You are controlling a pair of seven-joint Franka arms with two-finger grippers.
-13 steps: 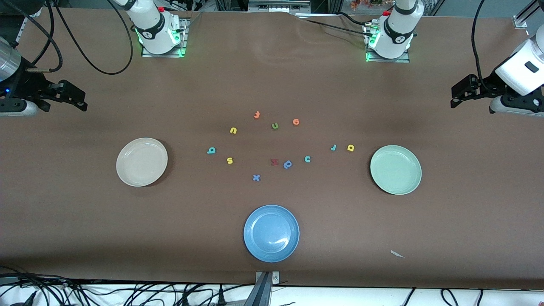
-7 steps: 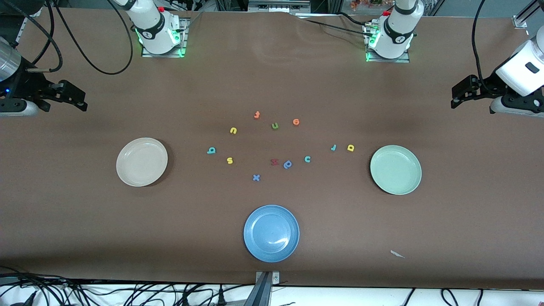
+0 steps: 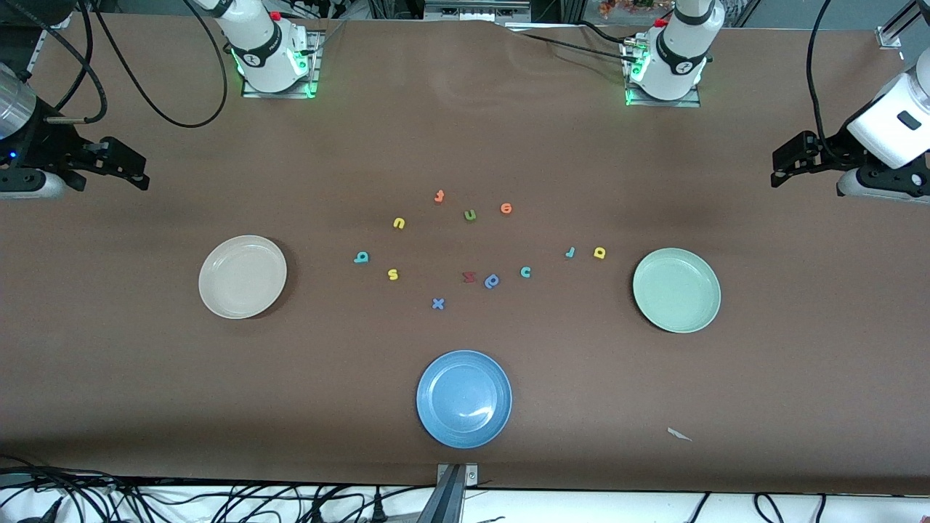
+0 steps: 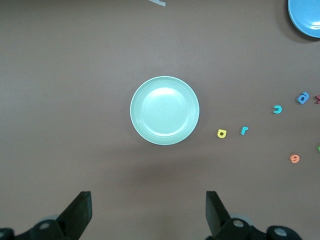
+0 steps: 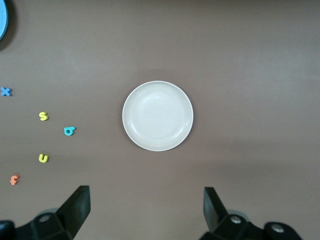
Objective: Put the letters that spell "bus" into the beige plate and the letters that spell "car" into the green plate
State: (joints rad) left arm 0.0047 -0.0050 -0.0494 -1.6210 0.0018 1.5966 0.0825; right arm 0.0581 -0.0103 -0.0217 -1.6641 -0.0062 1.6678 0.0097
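The beige plate (image 3: 243, 277) (image 5: 158, 116) lies empty toward the right arm's end. Beside it on the cloth are the teal "b" (image 3: 361, 257) (image 5: 69, 131), yellow "u" (image 3: 399, 223) (image 5: 43, 158) and yellow "s" (image 3: 393, 274) (image 5: 44, 116). The green plate (image 3: 676, 290) (image 4: 165, 110) lies empty toward the left arm's end, with the yellow "a" (image 3: 599, 253) (image 4: 221, 133), teal "r" (image 3: 570, 252) (image 4: 244, 130) and teal "c" (image 3: 525, 272) (image 4: 277, 109) close by. My right gripper (image 3: 136, 174) (image 5: 145, 197) hangs open high over the table's edge, holding nothing. My left gripper (image 3: 779, 173) (image 4: 148, 200) hangs open at the other end, also holding nothing.
A blue plate (image 3: 463, 399) sits near the front edge. Mixed among the task letters lie an orange "f" (image 3: 439, 196), green "u" (image 3: 470, 215), orange "o" (image 3: 506, 209), red "z" (image 3: 468, 277), blue "p"-like letter (image 3: 492, 281) and blue "x" (image 3: 437, 304). A paper scrap (image 3: 679, 434) lies near the front.
The left arm's hand has drifted very slightly; the right arm, the letters and the plates have not moved.
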